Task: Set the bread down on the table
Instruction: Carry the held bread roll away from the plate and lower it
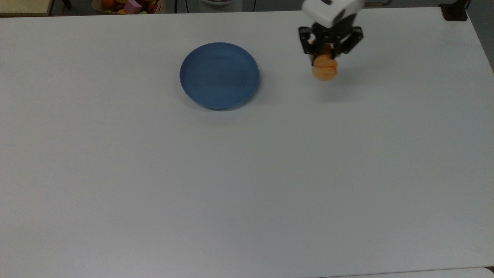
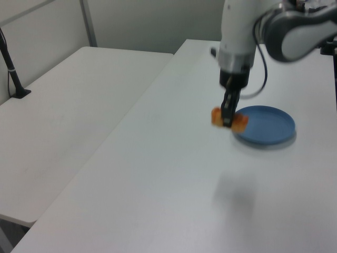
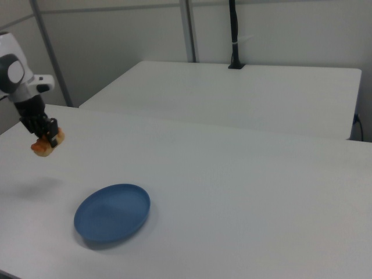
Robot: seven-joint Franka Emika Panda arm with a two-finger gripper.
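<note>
The golden-orange bread hangs in the air above the white table, with my gripper shut on it. In the top view it is well to the right of the blue plate, over bare tabletop. The left view shows the bread held by the gripper just off the plate's left rim, its shadow on the table below. In the right view the bread is held up by the gripper above and left of the plate.
A box of colourful toys sits beyond the table's far edge in the top view. A black clamp is fixed at the far right corner. A second white table stands alongside in the left view.
</note>
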